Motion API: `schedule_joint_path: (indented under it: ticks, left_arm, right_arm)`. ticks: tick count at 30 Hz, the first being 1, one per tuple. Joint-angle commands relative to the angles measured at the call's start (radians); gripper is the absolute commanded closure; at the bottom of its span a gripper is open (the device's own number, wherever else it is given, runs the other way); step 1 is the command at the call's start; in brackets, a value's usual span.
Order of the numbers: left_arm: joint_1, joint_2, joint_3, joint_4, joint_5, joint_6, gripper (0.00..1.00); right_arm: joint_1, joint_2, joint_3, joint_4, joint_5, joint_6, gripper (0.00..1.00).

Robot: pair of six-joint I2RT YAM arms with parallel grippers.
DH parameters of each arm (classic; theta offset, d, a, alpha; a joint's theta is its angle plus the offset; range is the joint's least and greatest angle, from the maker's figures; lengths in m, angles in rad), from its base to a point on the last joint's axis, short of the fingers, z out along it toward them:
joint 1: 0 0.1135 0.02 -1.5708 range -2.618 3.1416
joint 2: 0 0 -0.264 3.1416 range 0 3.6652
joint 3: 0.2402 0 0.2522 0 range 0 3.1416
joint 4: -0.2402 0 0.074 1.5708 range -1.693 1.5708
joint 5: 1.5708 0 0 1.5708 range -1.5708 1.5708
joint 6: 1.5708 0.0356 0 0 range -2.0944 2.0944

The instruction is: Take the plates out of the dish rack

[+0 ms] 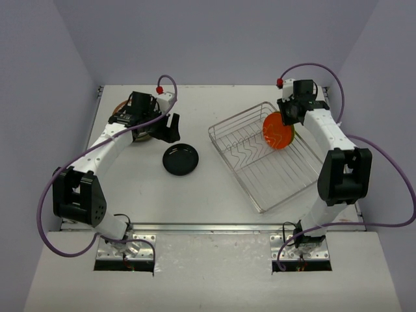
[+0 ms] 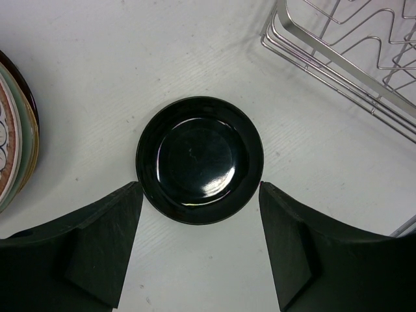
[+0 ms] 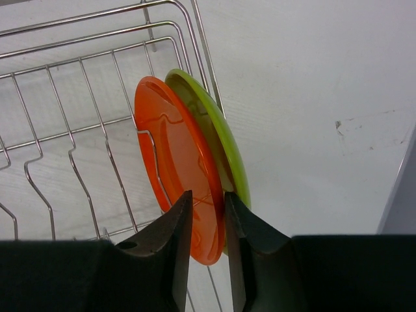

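The silver wire dish rack point(image 1: 250, 170) stands at the right of the table. An orange plate point(image 1: 278, 131) stands on edge at its far right end, with a lime green plate point(image 3: 218, 123) close behind it. My right gripper point(image 1: 290, 116) is over them; in the right wrist view point(image 3: 207, 198) its jaws are closing on the near rim of the orange plate point(image 3: 169, 149). A black plate point(image 1: 181, 159) lies flat on the table left of the rack. My left gripper point(image 1: 170, 128) is open and empty just above it, and the black plate point(image 2: 199, 159) sits ahead of the fingertips.
A stack of plates point(image 1: 123, 107) lies at the far left under my left arm; its patterned and pale green rims point(image 2: 13, 136) show in the left wrist view. The rack's near corner point(image 2: 351, 58) is to the right of the black plate.
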Motion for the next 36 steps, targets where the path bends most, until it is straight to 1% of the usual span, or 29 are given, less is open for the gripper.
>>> schedule_joint_path:
  ticks: [1, 3, 6, 8, 10, 14, 17, 21, 24, 27, 28, 31, 34, 36]
  left_arm:
    - [-0.007, -0.020, 0.046, 0.012, -0.002, 0.003, 0.30]
    - [-0.008, -0.021, 0.049, 0.012, 0.001, 0.004, 0.30]
    - [-0.005, -0.022, 0.054, 0.011, 0.006, -0.002, 0.30]
    - [-0.006, -0.024, 0.055, 0.011, 0.007, -0.002, 0.30]
    - [-0.006, -0.026, 0.056, 0.011, 0.007, -0.003, 0.30]
    - [-0.006, -0.034, 0.060, 0.011, 0.008, -0.006, 0.29]
    - [-0.006, -0.044, 0.062, 0.012, 0.011, -0.010, 0.27]
    - [-0.006, -0.053, 0.064, 0.012, 0.012, -0.015, 0.20]
    - [-0.006, -0.060, 0.066, 0.013, 0.013, -0.018, 0.12]
    - [-0.006, -0.070, 0.081, 0.013, 0.035, -0.021, 0.10]
    - [-0.006, -0.079, 0.087, 0.013, 0.053, -0.022, 0.10]
    - [-0.006, -0.106, 0.098, 0.026, 0.174, -0.032, 0.09]
    - [-0.006, -0.156, 0.099, 0.096, 0.329, -0.088, 0.11]
    - [-0.006, -0.167, 0.114, 0.114, 0.396, -0.137, 0.11]
  right_arm:
    - [-0.003, 0.006, -0.027, 0.041, 0.002, -0.025, 0.74]
    - [-0.003, 0.006, -0.036, 0.044, 0.005, -0.031, 0.77]
    - [-0.002, -0.001, -0.044, 0.041, 0.005, -0.039, 0.86]
    - [0.000, -0.009, -0.038, 0.032, 0.001, -0.038, 0.94]
    - [0.000, -0.020, -0.022, 0.012, -0.008, -0.033, 1.00]
    - [0.006, -0.059, 0.031, -0.028, -0.019, -0.021, 1.00]
    - [0.012, -0.086, 0.072, -0.057, -0.058, -0.019, 1.00]
    - [0.021, -0.145, 0.160, -0.069, -0.079, -0.043, 1.00]
    - [0.027, -0.183, 0.197, -0.049, -0.062, -0.066, 1.00]
    - [0.036, -0.230, 0.206, -0.018, -0.055, -0.085, 1.00]
    - [0.036, -0.244, 0.208, -0.017, -0.082, -0.083, 1.00]
    - [0.036, -0.280, 0.211, -0.038, -0.187, -0.047, 1.00]
    - [0.042, -0.335, 0.192, -0.085, -0.420, 0.066, 1.00]
    - [0.056, -0.352, 0.142, -0.085, -0.523, 0.119, 1.00]
